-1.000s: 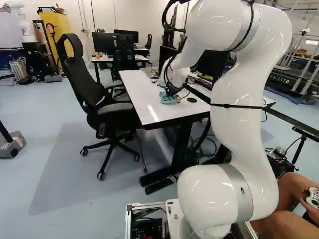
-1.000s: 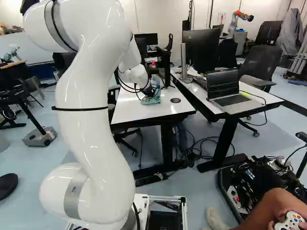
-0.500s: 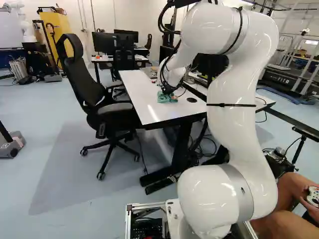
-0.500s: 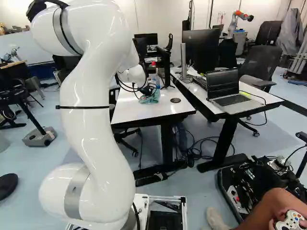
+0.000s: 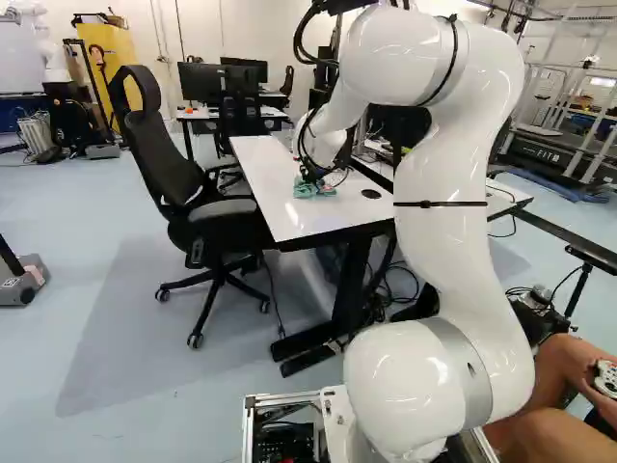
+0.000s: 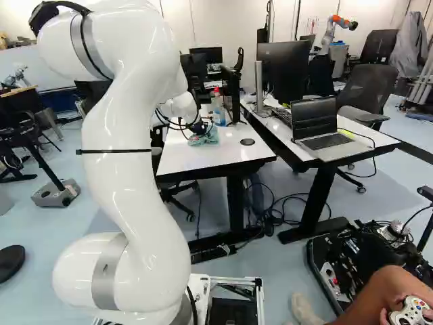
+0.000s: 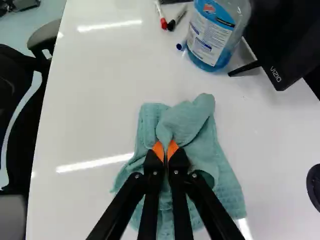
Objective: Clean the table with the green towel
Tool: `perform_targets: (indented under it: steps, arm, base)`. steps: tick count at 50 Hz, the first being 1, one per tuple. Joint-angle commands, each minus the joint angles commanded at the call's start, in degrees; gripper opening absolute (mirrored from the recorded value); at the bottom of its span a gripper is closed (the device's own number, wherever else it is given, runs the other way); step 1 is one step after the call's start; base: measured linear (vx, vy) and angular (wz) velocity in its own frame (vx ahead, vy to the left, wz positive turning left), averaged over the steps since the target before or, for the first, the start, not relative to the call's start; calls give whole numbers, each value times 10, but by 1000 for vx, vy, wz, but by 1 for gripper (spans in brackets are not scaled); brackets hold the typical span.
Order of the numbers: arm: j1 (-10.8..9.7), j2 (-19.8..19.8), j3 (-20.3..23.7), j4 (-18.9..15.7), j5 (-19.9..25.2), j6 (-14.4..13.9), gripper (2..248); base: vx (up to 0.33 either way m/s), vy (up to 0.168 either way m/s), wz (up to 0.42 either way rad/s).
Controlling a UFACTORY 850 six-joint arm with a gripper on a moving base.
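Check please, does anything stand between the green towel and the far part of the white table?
Right ahead of the green towel, gripped by the gripper, nothing visible stands. Farther ahead on the white table, a bottle with blue liquid and some markers could block a longer wipe.

Bright room | glare streaks on white table (image 7: 90, 125) | soft shadow across floor (image 5: 87, 231)

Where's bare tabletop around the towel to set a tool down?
Free: the strip of table between the green towel and the edge by the black chair; also between towel and round black disc. Crowded: the corner with the bottle, markers and black monitor.
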Motion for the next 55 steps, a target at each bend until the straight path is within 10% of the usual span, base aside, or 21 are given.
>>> perform_targets:
  steps: [27, 55]
  arm:
    - [12, 52, 68, 0, 0, 0, 28]
    - [-27, 75, 97, 0, 0, 0, 28]
  base:
    - [0, 0, 0]
    - [0, 0, 0]
